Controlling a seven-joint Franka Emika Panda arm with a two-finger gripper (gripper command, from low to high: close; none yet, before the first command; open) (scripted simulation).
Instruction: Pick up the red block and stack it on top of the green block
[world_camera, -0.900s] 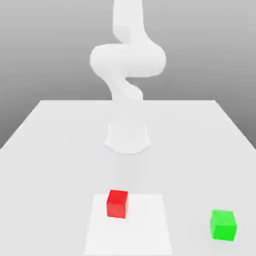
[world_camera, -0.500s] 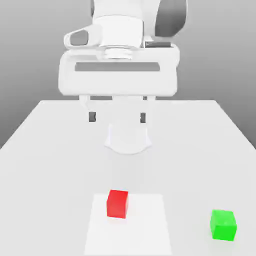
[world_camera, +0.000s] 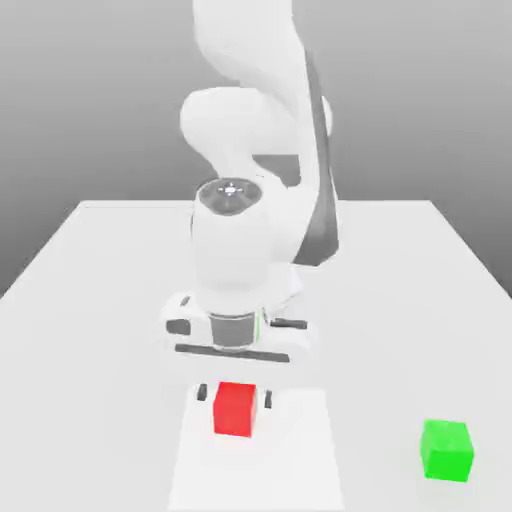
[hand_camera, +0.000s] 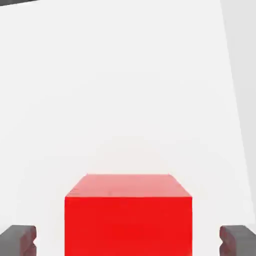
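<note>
Around red block (world_camera: 234, 409), tool (world_camera: 235, 396) now lowered, released, fingers apart; green block (world_camera: 446, 451) unmoved

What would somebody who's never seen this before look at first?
Probably the bright red block on the white square, with the gripper's open fingers on either side of it. Next, the big white arm reaching down over it, and the green block off to the exterior view's right.

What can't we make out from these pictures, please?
- Red block's far side: turned away in the exterior view.
- Its near part: cut off by the hand view's edge.
- Gripper's fingers: cut off by the hand view's edge.
- Arm's base: mostly behind the arm, exterior view.
</note>
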